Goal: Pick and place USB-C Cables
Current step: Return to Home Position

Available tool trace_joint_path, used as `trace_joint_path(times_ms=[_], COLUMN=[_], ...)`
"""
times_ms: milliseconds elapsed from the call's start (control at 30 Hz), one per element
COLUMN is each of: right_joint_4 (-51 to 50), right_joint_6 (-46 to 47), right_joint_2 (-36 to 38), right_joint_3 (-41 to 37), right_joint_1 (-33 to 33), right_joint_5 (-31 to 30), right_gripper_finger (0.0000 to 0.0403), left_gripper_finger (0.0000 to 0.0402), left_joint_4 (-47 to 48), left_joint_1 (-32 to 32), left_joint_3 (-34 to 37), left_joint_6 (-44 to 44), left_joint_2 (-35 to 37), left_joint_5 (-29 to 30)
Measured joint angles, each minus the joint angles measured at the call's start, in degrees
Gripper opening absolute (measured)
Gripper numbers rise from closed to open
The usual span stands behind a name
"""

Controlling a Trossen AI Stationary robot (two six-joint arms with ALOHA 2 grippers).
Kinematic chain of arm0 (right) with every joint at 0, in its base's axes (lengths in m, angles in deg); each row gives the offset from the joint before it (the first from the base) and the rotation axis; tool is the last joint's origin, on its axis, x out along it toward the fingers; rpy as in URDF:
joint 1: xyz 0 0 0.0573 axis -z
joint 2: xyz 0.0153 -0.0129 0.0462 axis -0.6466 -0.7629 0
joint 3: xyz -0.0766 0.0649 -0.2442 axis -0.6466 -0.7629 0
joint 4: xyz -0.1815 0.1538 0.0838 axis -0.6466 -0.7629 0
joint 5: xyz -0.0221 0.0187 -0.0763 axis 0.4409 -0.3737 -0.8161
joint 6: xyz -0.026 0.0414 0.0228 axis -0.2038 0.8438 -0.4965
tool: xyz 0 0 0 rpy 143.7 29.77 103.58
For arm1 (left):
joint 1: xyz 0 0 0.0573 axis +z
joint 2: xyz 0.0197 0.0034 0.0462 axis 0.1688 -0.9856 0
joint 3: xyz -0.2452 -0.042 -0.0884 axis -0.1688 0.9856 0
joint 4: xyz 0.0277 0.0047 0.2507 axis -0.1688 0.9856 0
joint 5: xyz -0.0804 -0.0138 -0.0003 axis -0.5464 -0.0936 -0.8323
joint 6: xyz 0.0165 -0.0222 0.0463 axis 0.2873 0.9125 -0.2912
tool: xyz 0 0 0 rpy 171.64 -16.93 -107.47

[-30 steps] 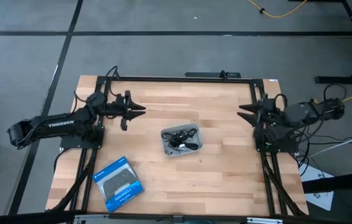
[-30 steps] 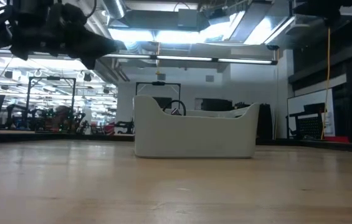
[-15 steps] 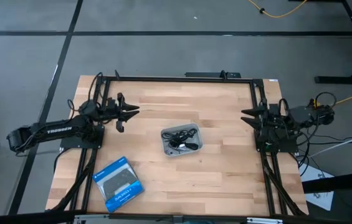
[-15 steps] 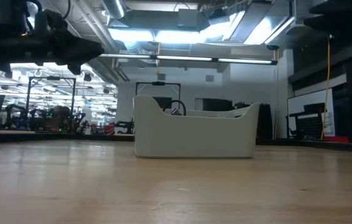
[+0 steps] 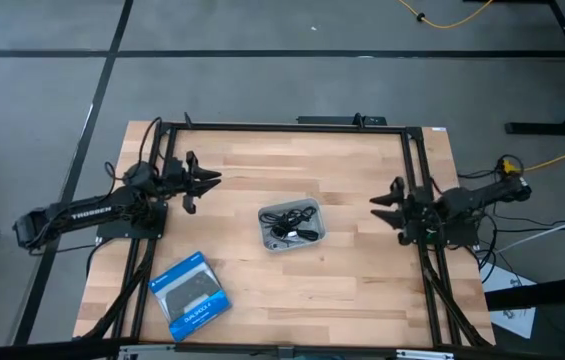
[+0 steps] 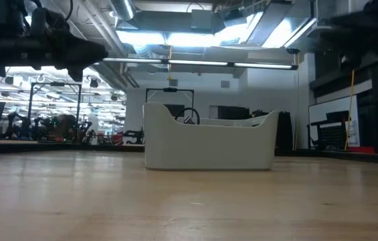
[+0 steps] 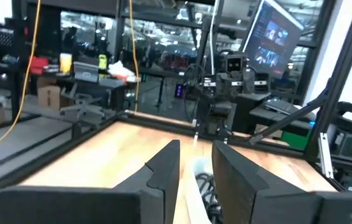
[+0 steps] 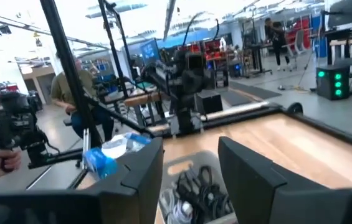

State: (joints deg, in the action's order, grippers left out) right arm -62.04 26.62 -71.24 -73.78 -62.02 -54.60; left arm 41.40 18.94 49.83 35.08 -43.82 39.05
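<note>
A pale grey tray (image 5: 311,233) stands at the table's middle and holds the USB-C cables (image 5: 290,223), a tangle of black loops; the pale bundles barely show. In the low view the tray (image 6: 209,144) hides them except one black loop (image 6: 189,116) above its rim. My left gripper (image 5: 217,180) hovers open to the tray's left, pointing at it, with the cables (image 7: 207,186) between its fingers in its wrist view. My right gripper (image 5: 374,203) hovers open to the tray's right, with the cables (image 8: 194,186) ahead of it.
A blue-and-black flat box (image 5: 190,295) lies near the table's near left corner. The black frame rails (image 5: 282,127) run along the table's far, left and right edges. Bare wood (image 5: 362,270) lies around the tray. A person (image 8: 70,87) is in the room beyond the table.
My right gripper has swung from the far right rail toward the table's near edge and a little toward the tray, turning with its arm. My left gripper has drawn back slightly toward the table's left edge. The tray and cables have stayed still.
</note>
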Motion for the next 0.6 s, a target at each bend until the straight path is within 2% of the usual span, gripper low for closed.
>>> trace_joint_path(times_ms=[133,300,500,600], right_joint_4=[5.84,1.54,1.10,1.14], right_joint_6=[-1.14,-4.53,-6.66,-7.55], right_joint_2=[0.01,-0.26,-0.24,-0.24], right_joint_3=[-4.96,-5.01,-4.97,-4.97], right_joint_1=[0.01,0.02,0.00,0.00], right_joint_5=[1.41,5.99,5.62,5.55], right_gripper_finger=[0.0159,0.0159,0.0159,0.0159], left_gripper_finger=[0.0086,0.0086,0.0086,0.0086], left_joint_4=[1.01,1.58,9.33,10.02], left_joint_1=[-1.46,-3.76,-7.25,-9.84], left_joint_3=[0.01,0.01,0.01,0.01], left_joint_6=[-0.09,-0.77,-1.39,-0.79], left_joint_2=[0.00,-0.02,-0.04,-0.04], left_joint_5=[3.07,2.65,0.27,3.32])
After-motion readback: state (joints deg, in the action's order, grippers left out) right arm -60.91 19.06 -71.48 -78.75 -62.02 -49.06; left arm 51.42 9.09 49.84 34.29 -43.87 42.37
